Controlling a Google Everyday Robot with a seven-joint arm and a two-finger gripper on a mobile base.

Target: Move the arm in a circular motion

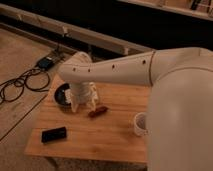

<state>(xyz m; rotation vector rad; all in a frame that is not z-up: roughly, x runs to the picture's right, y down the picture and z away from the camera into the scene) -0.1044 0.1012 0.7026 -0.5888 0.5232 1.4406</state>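
My arm (150, 75) is a thick cream-white tube that comes in from the right and reaches left across a wooden table (112, 135). It bends down at a rounded joint with small dark screw holes. The ribbed white gripper (84, 105) hangs over the table's back left part. It is just right of a dark bowl (62, 95) and left of a small reddish-brown object (98, 111) lying on the wood.
A black flat device (54, 134) lies near the table's front left corner. A white cup (140, 124) stands at the right, partly behind my arm. Black cables (22, 82) and a small box (46, 62) lie on the floor at the left. A long rail (75, 32) runs behind the table.
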